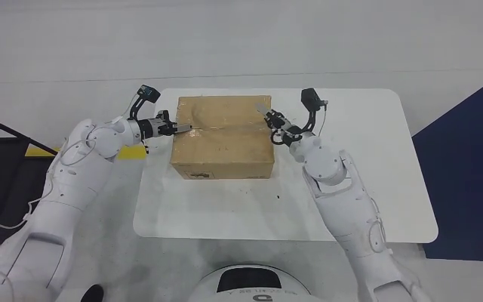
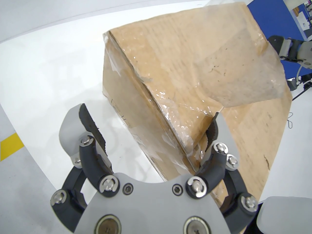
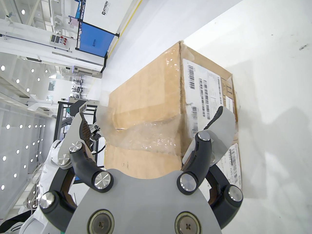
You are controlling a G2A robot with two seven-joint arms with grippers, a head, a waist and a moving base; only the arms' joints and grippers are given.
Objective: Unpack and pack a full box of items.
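A closed cardboard box [image 1: 223,140] sits at the back left of the table, its top seam covered with clear tape [image 3: 146,137]. A loose sheet of that tape [image 2: 243,79] stands up from the top. My left gripper [image 1: 181,127] is open at the box's left end. It straddles the top edge [image 2: 148,122], with one finger [image 2: 215,127] over the taped seam and the other [image 2: 82,120] out beside the end face. My right gripper [image 1: 269,121] is open at the right end [image 3: 151,122]. One of its fingers [image 3: 221,120] lies against the labelled end face [image 3: 204,93].
The white table [image 1: 362,196] has bare room in front of and to the right of the box. Its left edge lies close to the left arm. A blue partition [image 1: 456,174] stands off the right side, and a yellow floor strip [image 1: 45,151] lies at the left.
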